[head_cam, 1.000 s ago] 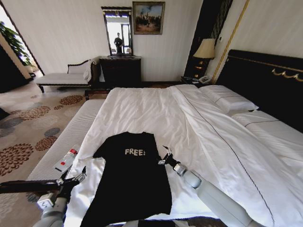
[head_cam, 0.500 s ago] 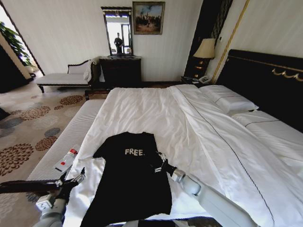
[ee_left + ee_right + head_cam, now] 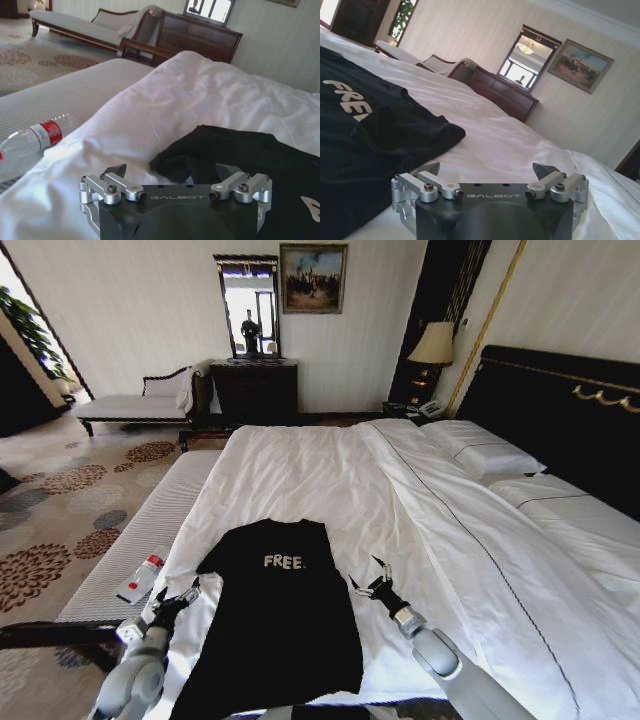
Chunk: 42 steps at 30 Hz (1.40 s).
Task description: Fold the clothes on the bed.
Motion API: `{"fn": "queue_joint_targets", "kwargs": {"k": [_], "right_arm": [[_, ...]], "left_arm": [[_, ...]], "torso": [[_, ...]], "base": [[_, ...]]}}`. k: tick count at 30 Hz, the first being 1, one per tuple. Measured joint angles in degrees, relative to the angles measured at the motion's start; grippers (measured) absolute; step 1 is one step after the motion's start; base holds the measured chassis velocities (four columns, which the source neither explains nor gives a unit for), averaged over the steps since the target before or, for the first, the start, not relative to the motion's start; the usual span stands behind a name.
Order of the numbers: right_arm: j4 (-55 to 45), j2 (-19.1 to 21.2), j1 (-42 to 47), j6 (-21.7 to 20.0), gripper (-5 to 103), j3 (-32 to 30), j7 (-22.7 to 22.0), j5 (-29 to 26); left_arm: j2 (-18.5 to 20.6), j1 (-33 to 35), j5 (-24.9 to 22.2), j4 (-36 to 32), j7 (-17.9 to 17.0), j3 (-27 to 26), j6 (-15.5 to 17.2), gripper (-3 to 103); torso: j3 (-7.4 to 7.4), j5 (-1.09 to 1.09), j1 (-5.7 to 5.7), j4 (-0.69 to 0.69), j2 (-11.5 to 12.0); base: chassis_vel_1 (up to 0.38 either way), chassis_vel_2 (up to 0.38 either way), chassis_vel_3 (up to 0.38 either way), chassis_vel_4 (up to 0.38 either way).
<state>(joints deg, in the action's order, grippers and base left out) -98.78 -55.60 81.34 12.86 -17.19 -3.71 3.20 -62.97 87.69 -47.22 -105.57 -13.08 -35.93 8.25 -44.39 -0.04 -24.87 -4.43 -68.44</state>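
The bed (image 3: 330, 470) stretches ahead of both pincers, white duvet smoothed across it, pillows and dark headboard off to the right arm's side; the clothes (image 3: 275, 615), a single black T-shirt with white "FREE!" lettering, lie spread flat near the foot edge, directly between the two pincers, collar pointing away from them; the grey bench (image 3: 140, 540) runs along the bed beyond the left pincer's outer side, with a clear plastic bottle (image 3: 140, 578) bearing a red label lying on it just outside that pincer; the left gripper (image 3: 181, 596) sits low over the sheet just beside the shirt's left sleeve, fingers spread apart and holding nothing, the sleeve lying just ahead of its fingertips in the left wrist view (image 3: 172, 172); the right gripper (image 3: 369, 575) hovers over bare white sheet just beside the shirt's right sleeve, its fingers likewise parted and empty, the crumpled sleeve end just ahead and inward of it in the right wrist view (image 3: 487, 170).
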Motion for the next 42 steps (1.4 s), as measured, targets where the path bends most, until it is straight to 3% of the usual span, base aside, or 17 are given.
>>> {"fn": "queue_joint_targets", "kwargs": {"k": [6,9,11,13,15,22,27,29,30,36,42], "right_arm": [[-0.97,-0.95,3.10,-0.26,100,-2.90,-0.04,0.97],[-1.55,-0.91,3.53,-0.65,100,-3.30,-0.04,1.05],[-1.84,-0.87,3.55,-0.88,100,-3.41,-0.04,1.03],[-2.42,-0.81,3.67,-1.23,100,-3.81,-0.04,0.97],[-2.83,-0.80,4.09,-1.38,100,-4.38,-0.04,0.95],[-2.96,-1.37,4.99,-1.41,100,-4.76,0.01,1.51],[-3.11,-1.33,4.91,-1.77,100,-4.57,0.04,1.67],[-3.19,-1.21,4.86,-1.90,100,-4.56,0.04,1.58],[-3.29,-1.06,4.83,-2.09,100,-4.54,0.04,1.44],[-4.00,-0.63,5.05,-2.62,100,-4.78,0.06,1.05],[-4.25,-0.76,5.53,-2.70,100,-5.32,0.07,0.97]], "left_arm": [[0.01,-6.05,-1.82,7.52,-0.30,4.27,-0.06,103],[-0.34,-9.92,-2.73,10.21,-0.33,6.82,-0.08,90],[-0.48,-10.91,-2.86,10.96,-0.39,7.33,-0.08,90],[-0.71,-12.38,-3.61,12.00,-0.67,7.72,-0.08,80],[-0.80,-12.85,-4.49,12.35,-0.87,7.43,-0.05,69],[-0.18,-11.84,-5.43,12.34,-0.40,5.32,-0.08,49],[-0.12,-12.14,-6.68,12.65,-0.25,3.73,-0.14,43],[-0.13,-12.47,-6.87,12.95,-0.18,3.65,-0.13,43],[-0.18,-12.95,-7.01,13.42,-0.07,3.64,-0.13,49],[-0.59,-15.09,-6.86,15.74,0.19,4.70,0.11,34],[-0.54,-15.72,-6.50,16.60,0.23,5.11,0.32,7]], "torso": [[0.00,0.00,0.00,0.03,0.00],[0.00,0.00,0.00,0.01,0.00],[0.00,0.00,0.00,0.01,0.00],[0.00,0.00,-0.01,0.01,0.01],[0.00,-0.01,-0.01,0.01,0.00],[0.00,0.00,0.00,0.02,0.00],[0.00,0.00,-0.01,0.03,0.00],[0.00,0.00,0.00,0.02,0.00],[0.00,0.00,-0.01,0.02,0.00],[0.00,0.00,-0.01,0.01,0.00],[0.00,-0.01,-0.01,0.02,0.00]], "base": [[0.000,0.000,0.000,0.000],[0.000,0.000,0.000,0.000],[0.000,0.000,0.000,0.000],[0.000,0.000,0.000,0.000],[0.000,0.000,0.000,0.000],[0.000,0.000,0.000,0.000],[0.000,0.000,0.000,0.000],[0.000,0.000,0.000,0.000],[0.000,0.000,0.000,0.000],[0.000,0.000,0.000,0.000],[0.000,0.000,0.000,0.000]]}}
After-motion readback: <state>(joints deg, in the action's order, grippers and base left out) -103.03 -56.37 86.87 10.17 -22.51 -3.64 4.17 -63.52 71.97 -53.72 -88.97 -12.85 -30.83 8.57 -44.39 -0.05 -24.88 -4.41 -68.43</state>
